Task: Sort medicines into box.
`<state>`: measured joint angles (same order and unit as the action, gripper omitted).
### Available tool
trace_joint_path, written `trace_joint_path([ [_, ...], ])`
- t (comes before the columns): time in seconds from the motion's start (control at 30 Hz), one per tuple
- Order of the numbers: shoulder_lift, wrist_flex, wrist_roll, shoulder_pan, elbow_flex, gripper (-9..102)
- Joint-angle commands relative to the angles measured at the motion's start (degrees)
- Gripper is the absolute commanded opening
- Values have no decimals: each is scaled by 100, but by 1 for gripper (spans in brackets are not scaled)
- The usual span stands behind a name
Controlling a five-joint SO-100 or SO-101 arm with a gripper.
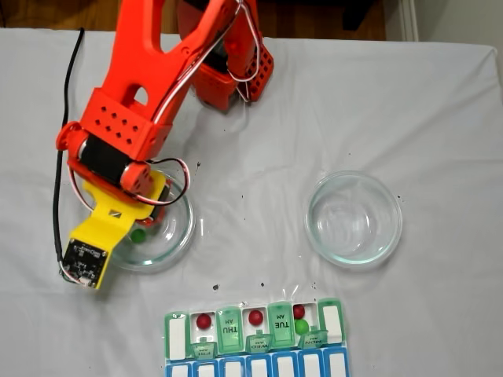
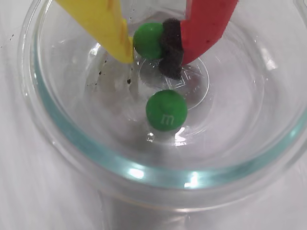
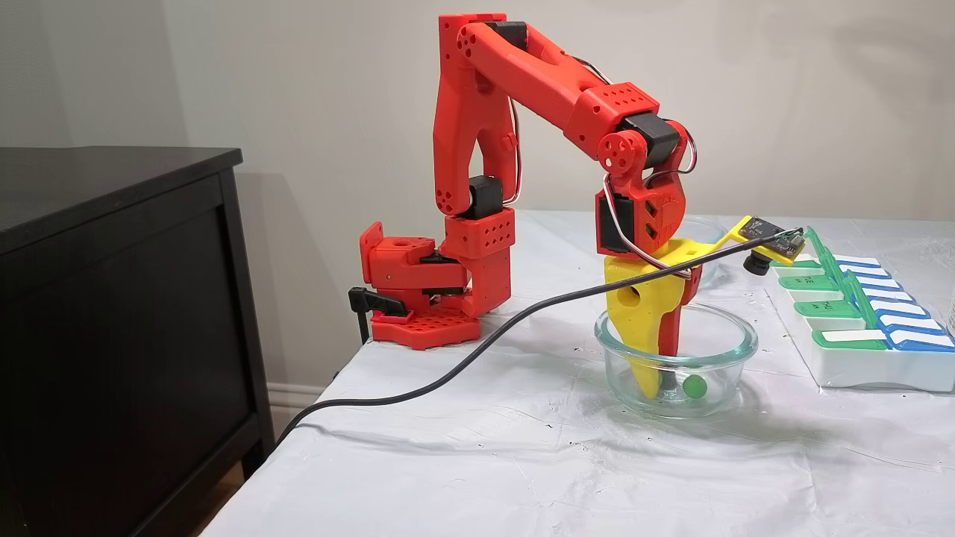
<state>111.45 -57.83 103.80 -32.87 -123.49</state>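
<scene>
In the overhead fixed view, the round clear glass dish (image 1: 169, 236) at the left of the white-covered table (image 1: 440, 118) holds the orange arm's yellow-and-red jaws. The wrist view shows the jaws narrowed onto a glossy green round pill (image 2: 147, 40) (yellow finger (image 2: 103, 24) on its left, black pad on its right), while a second green pill (image 2: 166, 110) lies loose nearer the camera. Rightward sits another glass dish (image 1: 354, 217). At the near edge, the green-lidded pill box (image 1: 178, 338) contains three dark red pills (image 1: 204, 320) and a third green pill (image 1: 301, 326).

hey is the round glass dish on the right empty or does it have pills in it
Empty. The right-hand round clear glass dish in the top-down fixed view shows bare glass, no pills.
</scene>
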Motion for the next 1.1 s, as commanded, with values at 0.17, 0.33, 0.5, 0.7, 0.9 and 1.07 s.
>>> trace_joint_path([
  [0.17,2637,220,-1134,475,-633,0],
  [0.33,3489,686,-2347,914,-545,0],
  [0.5,3946,1274,-3885,1573,-580,0],
  [0.7,3894,2672,-5695,2637,-1283,0],
  [0.9,3032,3911,-6715,3437,-1415,0],
  [1.07,2127,4438,-7040,3665,-976,0],
])
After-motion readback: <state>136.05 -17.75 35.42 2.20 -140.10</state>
